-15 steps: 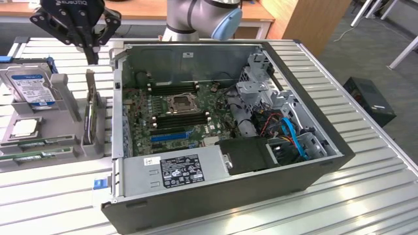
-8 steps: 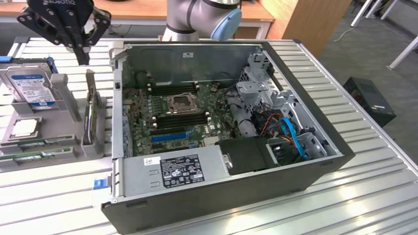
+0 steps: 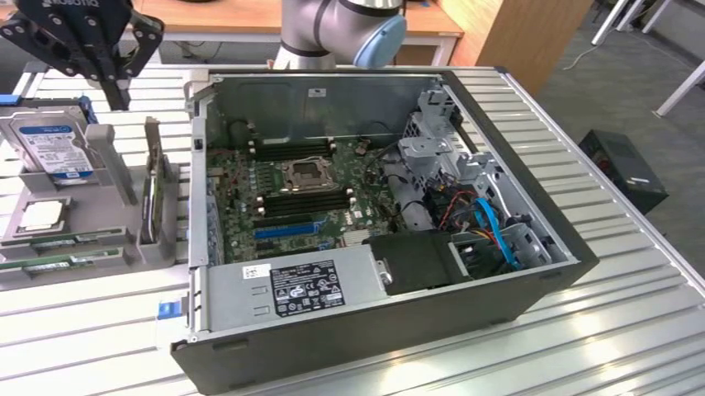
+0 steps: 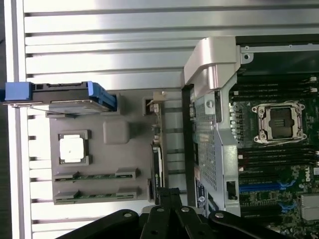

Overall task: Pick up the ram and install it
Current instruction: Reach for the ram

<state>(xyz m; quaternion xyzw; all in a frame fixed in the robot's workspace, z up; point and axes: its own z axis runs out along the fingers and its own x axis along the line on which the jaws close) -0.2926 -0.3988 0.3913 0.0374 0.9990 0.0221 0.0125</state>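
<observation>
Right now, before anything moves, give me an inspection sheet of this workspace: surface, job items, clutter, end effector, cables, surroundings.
Surface: slatted metal table carrying an open computer case and a grey parts holder.
Job's things: two ram sticks lying in the holder's slots; the memory slots on the motherboard look empty.
Clutter: hard drive, processor and expansion card in the same holder.
Grippers: end effector shut, nothing seen in it, above the holder beside the hard drive.
Cables: blue cables inside the case.
Surroundings: wooden furniture; black box on the floor.
</observation>
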